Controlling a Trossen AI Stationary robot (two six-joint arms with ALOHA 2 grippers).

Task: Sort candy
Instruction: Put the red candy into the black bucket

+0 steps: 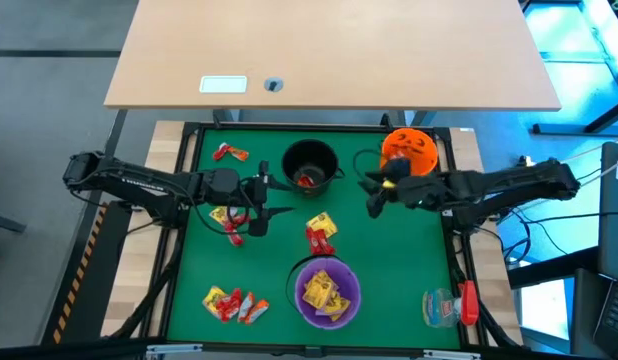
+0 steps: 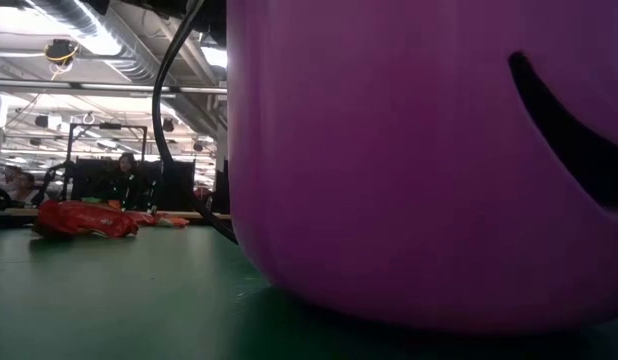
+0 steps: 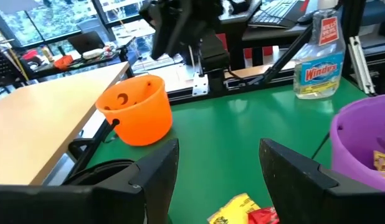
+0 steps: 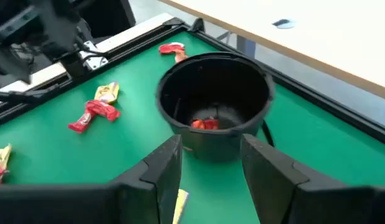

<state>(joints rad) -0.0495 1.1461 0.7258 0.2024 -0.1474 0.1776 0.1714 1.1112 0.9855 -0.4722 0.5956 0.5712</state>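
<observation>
Candy in yellow, red and orange wrappers (image 1: 227,222) lies in small heaps on the green mat: far left (image 1: 229,152), by my left gripper, in the middle (image 1: 319,232) and near left (image 1: 232,303). A black bowl (image 1: 309,165) holds red candy (image 4: 205,124). The purple bucket (image 1: 327,290) holds yellow candy, and an orange bucket (image 1: 409,150) stands at the far right. My left gripper (image 1: 274,197) hovers open left of the black bowl, above the mat. My right gripper (image 1: 369,197) hovers open between the black bowl and the orange bucket, nothing between its fingers (image 4: 161,168).
A clear spray bottle with a red part (image 1: 449,305) lies at the near right corner. A raised frame (image 1: 189,140) borders the mat. A wooden desk (image 1: 329,50) stands beyond the far edge. Bare mat shows right of the purple bucket.
</observation>
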